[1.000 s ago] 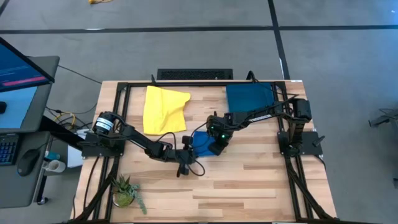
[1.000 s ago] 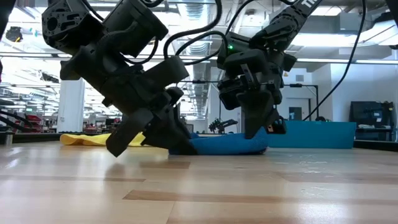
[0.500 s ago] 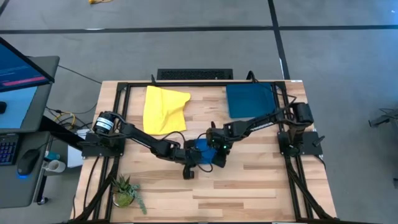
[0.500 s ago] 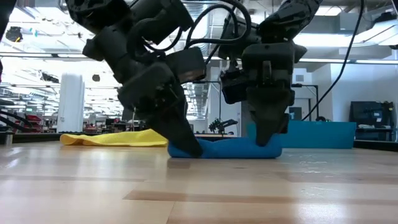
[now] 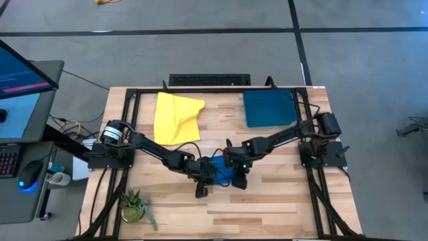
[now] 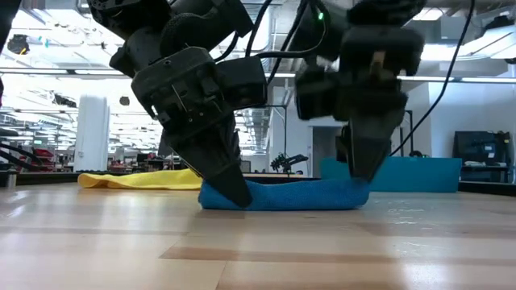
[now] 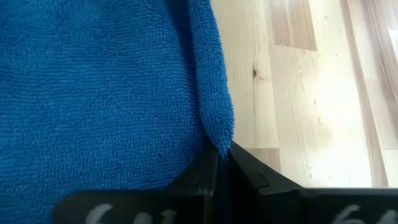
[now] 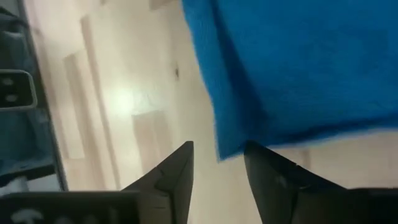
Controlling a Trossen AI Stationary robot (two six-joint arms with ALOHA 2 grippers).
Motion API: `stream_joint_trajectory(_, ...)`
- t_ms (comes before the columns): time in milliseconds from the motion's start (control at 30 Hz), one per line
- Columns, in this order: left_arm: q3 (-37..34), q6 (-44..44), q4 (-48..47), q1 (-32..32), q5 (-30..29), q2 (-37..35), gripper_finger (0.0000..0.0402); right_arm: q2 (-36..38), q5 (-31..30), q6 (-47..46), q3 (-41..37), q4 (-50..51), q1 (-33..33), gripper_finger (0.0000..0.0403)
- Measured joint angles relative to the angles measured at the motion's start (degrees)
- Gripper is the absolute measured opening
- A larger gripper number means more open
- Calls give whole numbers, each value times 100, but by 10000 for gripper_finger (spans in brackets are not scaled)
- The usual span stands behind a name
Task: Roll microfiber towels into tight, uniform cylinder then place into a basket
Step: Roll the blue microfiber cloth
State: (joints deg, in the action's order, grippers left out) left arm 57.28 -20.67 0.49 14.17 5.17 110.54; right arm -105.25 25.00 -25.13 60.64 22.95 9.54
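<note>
The bright blue microfiber towel point(image 6: 282, 195) is pinched at one corner by the clenched left gripper point(image 5: 200, 179); the right gripper point(image 5: 239, 178) is parted beside it. The fold could be dragged open if pulled unevenly.

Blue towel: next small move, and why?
Probably draw the right gripper away from the blue towel edge. Its fingers stand apart at that edge, while the left gripper already pinches the other end; the right end has just been let go, and only the left gripper keeps holding the towel.

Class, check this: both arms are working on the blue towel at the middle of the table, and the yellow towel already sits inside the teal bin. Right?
Not quite. The yellow towel lies flat on the table, apart from the teal bin, as the high view shows. Both arms are indeed at the blue towel.
</note>
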Motion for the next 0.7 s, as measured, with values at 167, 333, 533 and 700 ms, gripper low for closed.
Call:
stream_joint_trajectory(167, 0, 7, -2, -7, 7, 0, 6, 636, -756, 155, 3, 358, 199, 152)
stream_joint_trajectory(333, 0, 17, 9, -7, 15, 0, 6, 1363, -1806, 290, 2, 528, 599, 142)
stream_joint_trajectory(533, -4, 20, 11, -58, 61, -25, 6, 1440, -3327, 1190, 3, 66, 1630, 141)
stream_joint_trajectory(700, -15, 0, -28, -141, 198, -74, 6, 896, -4381, 1903, 4, -228, 2196, 142)
